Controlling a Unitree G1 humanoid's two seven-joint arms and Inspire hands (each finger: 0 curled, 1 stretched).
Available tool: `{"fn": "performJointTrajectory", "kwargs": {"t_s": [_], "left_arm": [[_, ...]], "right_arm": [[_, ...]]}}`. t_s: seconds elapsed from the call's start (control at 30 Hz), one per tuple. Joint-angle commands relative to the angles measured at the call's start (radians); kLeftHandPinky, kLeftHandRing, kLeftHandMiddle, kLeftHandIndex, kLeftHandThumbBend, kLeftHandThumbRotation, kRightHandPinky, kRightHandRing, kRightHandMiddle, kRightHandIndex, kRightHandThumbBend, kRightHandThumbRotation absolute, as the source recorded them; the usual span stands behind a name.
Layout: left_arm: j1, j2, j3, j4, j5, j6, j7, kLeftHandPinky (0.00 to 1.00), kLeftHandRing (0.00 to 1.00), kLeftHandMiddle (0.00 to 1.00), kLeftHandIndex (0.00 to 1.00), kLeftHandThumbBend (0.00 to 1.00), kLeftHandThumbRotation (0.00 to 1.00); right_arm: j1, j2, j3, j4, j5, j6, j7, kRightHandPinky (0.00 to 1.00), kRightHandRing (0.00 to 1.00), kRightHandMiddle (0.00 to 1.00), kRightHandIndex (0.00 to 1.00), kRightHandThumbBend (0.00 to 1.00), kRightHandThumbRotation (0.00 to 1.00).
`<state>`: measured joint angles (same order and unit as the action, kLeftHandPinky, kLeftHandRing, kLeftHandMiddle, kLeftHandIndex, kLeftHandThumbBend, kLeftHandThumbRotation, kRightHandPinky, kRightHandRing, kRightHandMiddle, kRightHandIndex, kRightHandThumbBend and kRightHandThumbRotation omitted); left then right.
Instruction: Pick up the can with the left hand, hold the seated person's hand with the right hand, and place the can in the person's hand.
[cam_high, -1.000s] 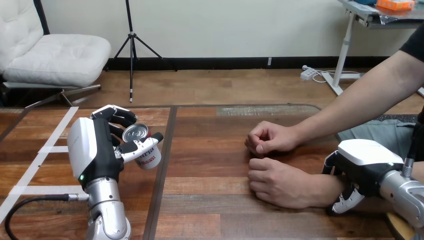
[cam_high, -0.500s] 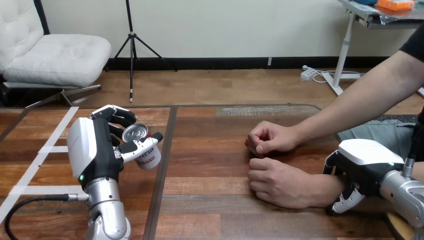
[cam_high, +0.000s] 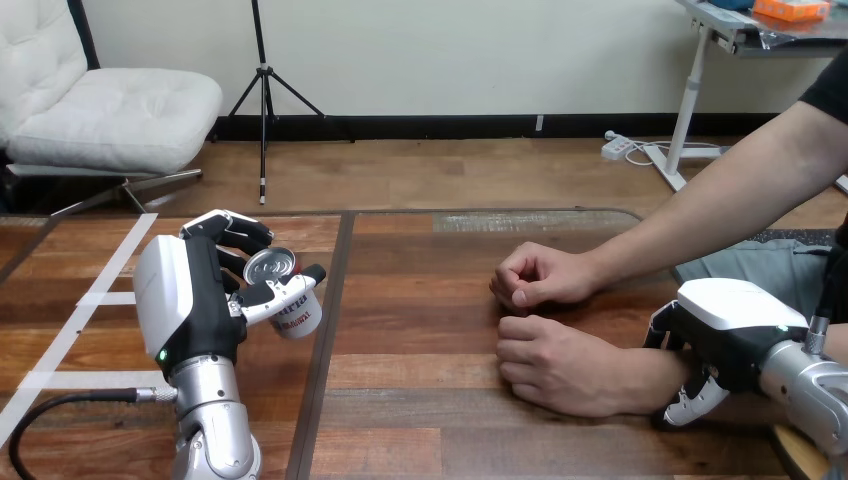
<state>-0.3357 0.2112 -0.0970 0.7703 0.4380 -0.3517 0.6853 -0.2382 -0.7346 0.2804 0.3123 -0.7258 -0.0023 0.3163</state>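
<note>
Wooden surface (cam_high: 420, 400) of dark planks, seen from above and across. At the left, the left robot hand (cam_high: 190, 300) is raised on its silver forearm, and its fingers and thumb are curled round the can (cam_high: 285, 295). The can is held tilted, its silver top turned toward the viewer. It appears lifted clear of the planks, well apart from the person.

At the right, two hands of a seated person rest on the surface. The person's farther hand (cam_high: 540, 275) is closed in a loose fist, and the person's nearer hand (cam_high: 560, 365) lies knuckles up with its fingers folded under. The right robot hand (cam_high: 725, 335) is laid over the person's forearm (cam_high: 647, 378) just behind the nearer hand. Its white fingertips are curled down round the near side, so a hold seems to be made there.

The step in hand is judged to be the right hand's hold on the person's forearm, while the can is held still. It would be done well if the can were kept still in the left hand, clear of the person. The hold on the forearm should be light and steady, and the can not let go meanwhile.
</note>
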Motion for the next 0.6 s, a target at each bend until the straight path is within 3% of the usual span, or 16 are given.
{"fn": "performJointTrajectory", "kwargs": {"t_s": [0.0, 0.3, 0.57], "left_arm": [[-0.063, 0.006, 0.019, -0.064, -0.003, -0.015, 0.015, 0.32, 0.37, 0.43, 0.44, 0.73, 0.00], [-0.060, 0.005, 0.021, -0.072, -0.005, -0.009, 0.013, 0.32, 0.37, 0.43, 0.44, 0.73, 0.00], [-0.055, 0.006, 0.019, -0.089, 0.001, 0.000, 0.013, 0.31, 0.37, 0.43, 0.44, 0.72, 0.00]], "right_arm": [[0.049, 0.037, 0.059, 0.088, -0.008, 0.013, 0.019, 0.46, 0.57, 0.62, 0.63, 0.86, 0.00], [0.046, 0.043, 0.071, 0.085, -0.014, 0.047, 0.046, 0.40, 0.52, 0.59, 0.69, 0.89, 0.02], [0.047, 0.047, 0.078, 0.088, -0.006, 0.050, 0.036, 0.36, 0.49, 0.57, 0.74, 0.92, 0.03]]}}
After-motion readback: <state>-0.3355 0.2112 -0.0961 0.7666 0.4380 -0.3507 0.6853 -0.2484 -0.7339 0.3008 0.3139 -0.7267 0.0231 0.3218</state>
